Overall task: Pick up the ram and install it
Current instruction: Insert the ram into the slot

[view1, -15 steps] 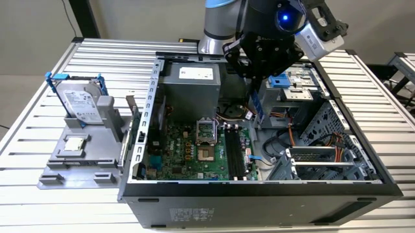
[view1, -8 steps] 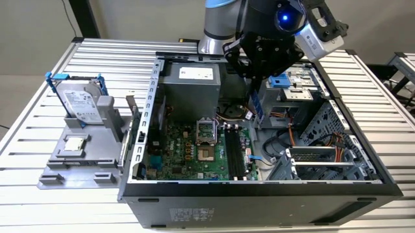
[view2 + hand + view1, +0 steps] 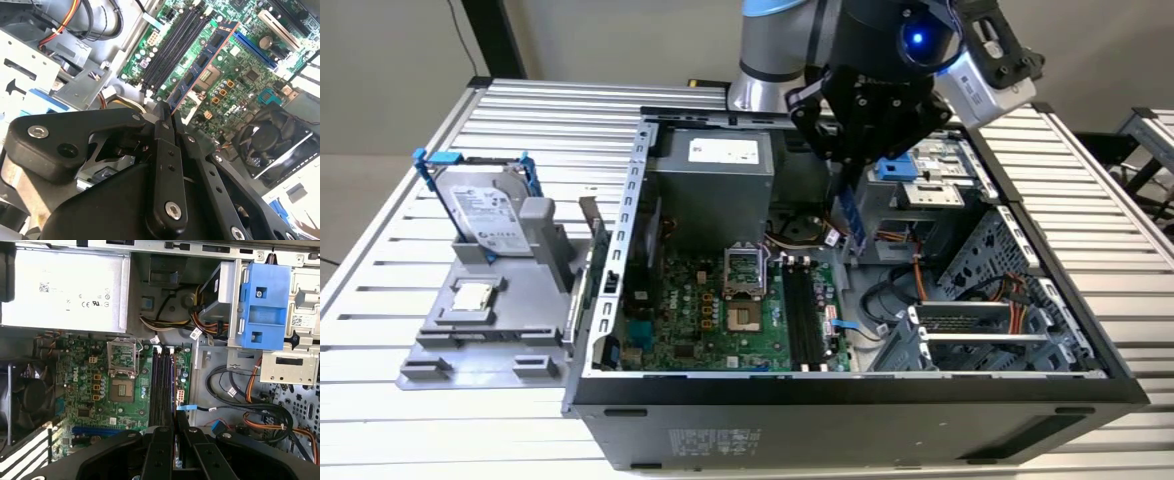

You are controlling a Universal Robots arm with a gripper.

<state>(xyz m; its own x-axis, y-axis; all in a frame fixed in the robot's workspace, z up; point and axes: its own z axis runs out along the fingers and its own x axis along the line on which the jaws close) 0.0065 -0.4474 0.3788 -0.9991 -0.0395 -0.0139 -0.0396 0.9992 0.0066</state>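
The ram [image 3: 202, 62] is a long thin board with dark chips and a copper-coloured edge. My gripper [image 3: 169, 112] is shut on one end of it, and the rest reaches out over the motherboard [image 3: 240, 75]. In the exterior view the ram [image 3: 851, 222] hangs down from the gripper [image 3: 845, 185] inside the open computer case, above and slightly behind the black memory slots [image 3: 803, 310]. The slots [image 3: 161, 385] lie just ahead of the fingertips in the first wrist view, apart from the ram.
A silver hard drive [image 3: 487, 205] with blue brackets and a small processor chip [image 3: 474, 295] sit on a grey fixture at the exterior view's left. Inside the case are the power supply [image 3: 714, 170], processor socket [image 3: 740, 280], fan [image 3: 270, 140], loose cables [image 3: 907, 290] and a blue drive bracket [image 3: 262, 305].
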